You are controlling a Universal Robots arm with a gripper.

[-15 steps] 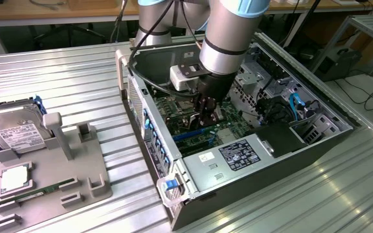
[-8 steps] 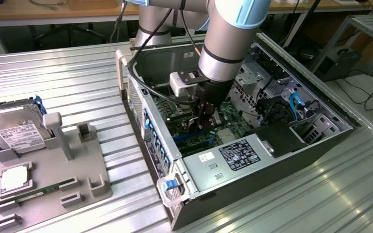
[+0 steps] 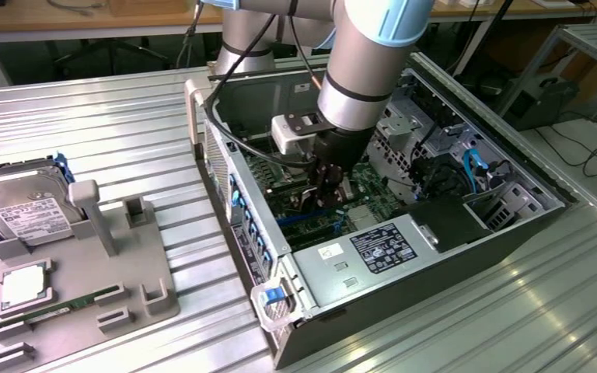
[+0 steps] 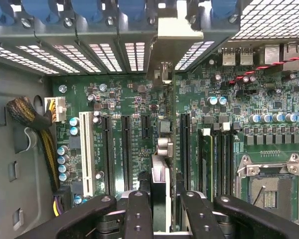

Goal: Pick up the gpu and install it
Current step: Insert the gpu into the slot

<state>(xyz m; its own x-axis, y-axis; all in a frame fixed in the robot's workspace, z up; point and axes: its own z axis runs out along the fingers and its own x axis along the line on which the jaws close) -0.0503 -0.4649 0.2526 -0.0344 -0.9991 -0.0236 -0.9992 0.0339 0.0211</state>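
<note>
The end effector (image 4: 165,206), clamped on the thin, stiff, fragile gpu (image 4: 162,179) by its top edge, holds it at the motherboard's (image 4: 114,99) six o'clock

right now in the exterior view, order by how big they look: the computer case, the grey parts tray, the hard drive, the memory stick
1. computer case, largest
2. grey parts tray
3. hard drive
4. memory stick, smallest

The tray and the drive sit partly cut off at the exterior view's left edge, but the order looks clear.

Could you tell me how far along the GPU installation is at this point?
Pickup looks done: the claw grips the gpu edge-on inside the open computer case. In hand: the card stands over the motherboard slots, bracket at the rear openings. Whether it is fully seated cannot be told.
</note>
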